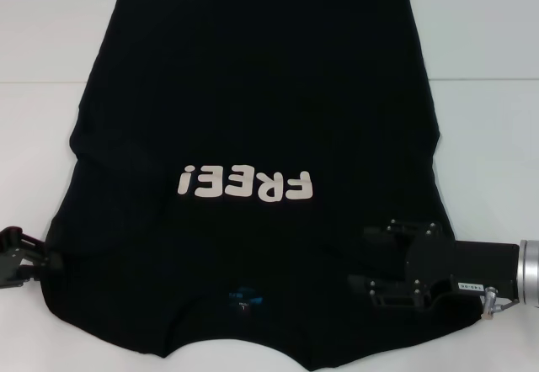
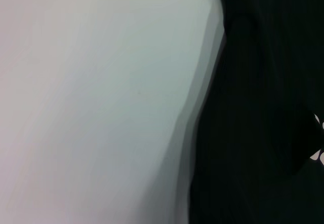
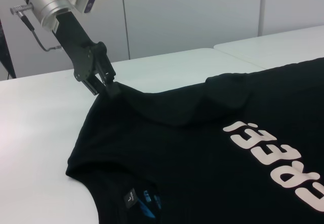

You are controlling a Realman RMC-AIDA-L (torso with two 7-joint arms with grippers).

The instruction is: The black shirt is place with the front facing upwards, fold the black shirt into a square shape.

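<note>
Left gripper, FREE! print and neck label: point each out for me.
left gripper (image 3: pixel 110 88), right wrist view, fingertips closing on the shirt's edge.
FREE! print (image 1: pixel 246 183), head view, middle letters.
neck label (image 1: pixel 242 299), head view, blue patch at the collar.

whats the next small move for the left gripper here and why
Probably finish closing, then lift slightly and carry the sleeve inward toward the FREE! print. The left gripper is still closing on the near-left sleeve edge of the black shirt, which otherwise lies flat, front up, unfolded. The right gripper sits over the near-right part; its fingers are unclear.
</note>
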